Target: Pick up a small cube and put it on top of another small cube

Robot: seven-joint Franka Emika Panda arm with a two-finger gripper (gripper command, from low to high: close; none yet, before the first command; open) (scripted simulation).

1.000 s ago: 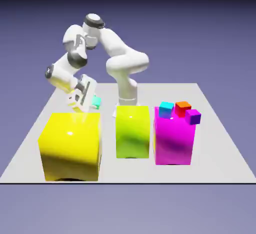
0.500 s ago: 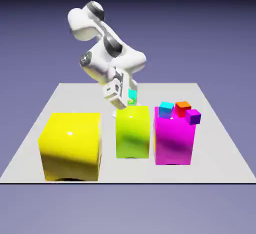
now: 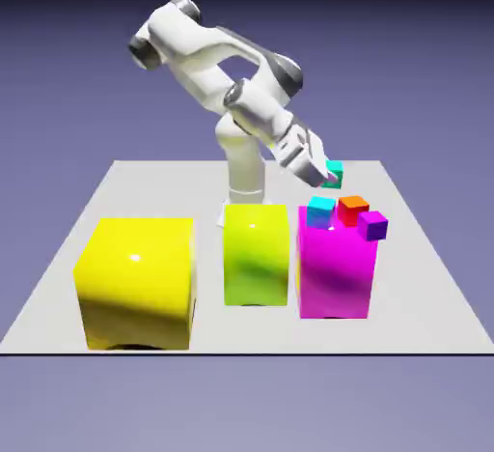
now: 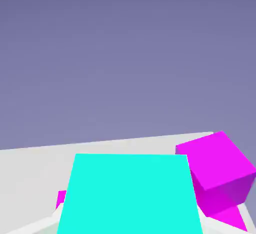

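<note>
Pale grey flat table, runs under everything. My white arm with dark grey joints rises from its far side and reaches toward the exterior view's right, hand tilted. Big glossy yellow block, on the table, exterior view's left. Tall glossy magenta block, right of the middle. Glossy lime-green block, a bit smaller, between those two, nearer the magenta one.

My two-finger gripper: fingers closed in on the small glossy teal-green cube, open only as wide as the cube, which I hold. Cube is up in the air, in the exterior view just above and behind the other small cubes, partly hidden by my hand. In the hand view it fills the bottom middle, flat face showing, and covers my fingertips.

Small cubes at the magenta block's top: cyan cube left, orange-red cube beside it, purple cube at the right edge, closest to the camera. My held cube looks apart from all three.
</note>
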